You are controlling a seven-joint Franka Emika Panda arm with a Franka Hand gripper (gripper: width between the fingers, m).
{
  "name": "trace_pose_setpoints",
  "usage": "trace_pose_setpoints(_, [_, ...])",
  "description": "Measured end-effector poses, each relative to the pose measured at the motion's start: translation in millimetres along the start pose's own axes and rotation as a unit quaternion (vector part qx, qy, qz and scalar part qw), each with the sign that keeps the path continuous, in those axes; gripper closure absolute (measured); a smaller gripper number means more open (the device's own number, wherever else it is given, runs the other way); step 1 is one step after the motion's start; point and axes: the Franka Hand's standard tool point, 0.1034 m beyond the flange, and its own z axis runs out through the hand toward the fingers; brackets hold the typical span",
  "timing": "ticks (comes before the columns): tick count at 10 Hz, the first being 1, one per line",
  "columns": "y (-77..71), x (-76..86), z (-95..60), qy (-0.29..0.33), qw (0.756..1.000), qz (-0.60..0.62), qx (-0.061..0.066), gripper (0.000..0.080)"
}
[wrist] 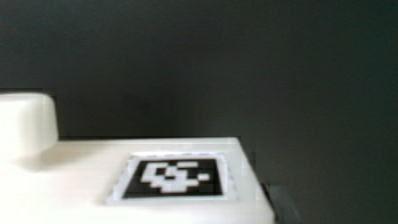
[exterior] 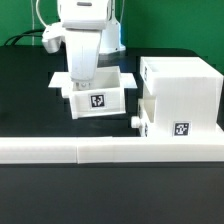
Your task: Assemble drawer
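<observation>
A small white tray (exterior: pixel 97 97) with a square tag on its front lies on the black table left of centre. My gripper (exterior: pixel 80 80) reaches down from above onto its rear left part and looks shut on the tray's wall; the fingertips are hidden. In the wrist view the tray's tagged white face (wrist: pixel 175 177) fills the lower part, with a white block (wrist: pixel 22 125) beside it. The tall white box casing (exterior: pixel 180 92) stands to the exterior view's right, close to the tray. It carries a tag low on its front, and a small knob (exterior: pixel 135 122) sticks out at its lower left corner.
The long low white wall (exterior: pixel 110 150) runs across the front of the table, just before the tray and the casing. Cables and a green backdrop lie behind the arm.
</observation>
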Motion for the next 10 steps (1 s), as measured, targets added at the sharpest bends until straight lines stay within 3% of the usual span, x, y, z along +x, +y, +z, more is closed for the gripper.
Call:
trace_pose_setpoints(1, [0.3, 0.1, 0.3, 0.000, 1.000, 0.000, -0.002, 0.0755])
trace_pose_setpoints(2, [4.5, 0.9, 0.5, 0.002, 1.000, 0.000, -0.026, 0.0755])
trace_pose_setpoints(3, [3.6, 0.6, 0.5, 0.002, 1.000, 0.001, -0.021, 0.0755])
trace_pose_setpoints(6, [5.7, 3.0, 1.8, 0.003, 0.999, 0.001, -0.034, 0.0755])
trace_pose_setpoints(7, [7.3, 5.7, 4.4, 0.004, 0.999, 0.000, -0.032, 0.0755])
trace_pose_setpoints(10, [22.8, 7.4, -1.8, 0.003, 0.999, 0.008, -0.037, 0.0755])
